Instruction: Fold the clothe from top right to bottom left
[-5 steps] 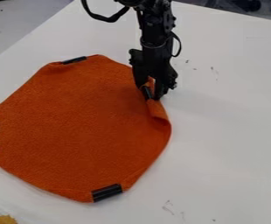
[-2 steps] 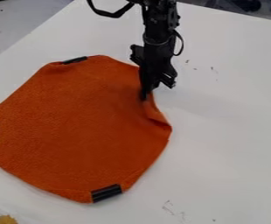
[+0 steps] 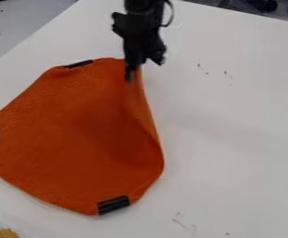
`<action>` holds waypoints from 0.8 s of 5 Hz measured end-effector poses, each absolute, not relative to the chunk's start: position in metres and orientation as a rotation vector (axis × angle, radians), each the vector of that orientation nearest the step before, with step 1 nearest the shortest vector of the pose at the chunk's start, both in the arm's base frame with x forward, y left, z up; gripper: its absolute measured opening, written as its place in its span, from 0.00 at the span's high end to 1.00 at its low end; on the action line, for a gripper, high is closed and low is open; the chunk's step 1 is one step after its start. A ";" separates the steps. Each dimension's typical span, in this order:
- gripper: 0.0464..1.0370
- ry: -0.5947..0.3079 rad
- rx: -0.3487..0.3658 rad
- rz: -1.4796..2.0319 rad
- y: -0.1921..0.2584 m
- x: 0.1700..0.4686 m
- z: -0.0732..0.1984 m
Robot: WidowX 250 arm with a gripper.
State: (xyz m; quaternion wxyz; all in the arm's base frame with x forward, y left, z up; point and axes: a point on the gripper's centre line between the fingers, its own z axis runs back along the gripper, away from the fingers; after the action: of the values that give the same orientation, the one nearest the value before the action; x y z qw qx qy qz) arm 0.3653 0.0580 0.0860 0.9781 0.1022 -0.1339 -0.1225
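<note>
While the jaws clamp the orange cloth (image 3: 72, 130), its right edge has lifted inward.

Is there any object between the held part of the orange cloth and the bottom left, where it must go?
Nothing visible stands in the way. The gripper holds the orange cloth near its upper right, and toward the bottom left lies only cloth. The yellowish thing at the view's lower left is beyond its edge.

Cloth (image 3: 78, 135) on table (image 3: 233, 139) with right edge lifted, tape strips (image 3: 114, 205) along cloth's edge, jaws above its far rightCloth (image 3: 78, 135) on table (image 3: 233, 139), tape pieces (image 3: 114, 205) on its edges, jaws (image 3: 130, 76) at its far right
</note>
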 end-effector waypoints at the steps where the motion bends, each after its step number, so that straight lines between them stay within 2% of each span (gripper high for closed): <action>1: 0.99 -0.280 0.174 -0.157 0.098 0.351 0.080; 2: 0.99 -0.272 0.127 -0.081 0.139 0.337 0.067; 3: 0.99 -0.214 0.057 -0.011 0.170 0.317 0.042; 4: 0.99 -0.210 0.007 0.032 0.183 0.308 0.027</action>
State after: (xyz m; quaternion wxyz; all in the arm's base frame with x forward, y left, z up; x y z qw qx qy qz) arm 0.3079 0.1834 0.0275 0.9944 0.0033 -0.1046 0.0161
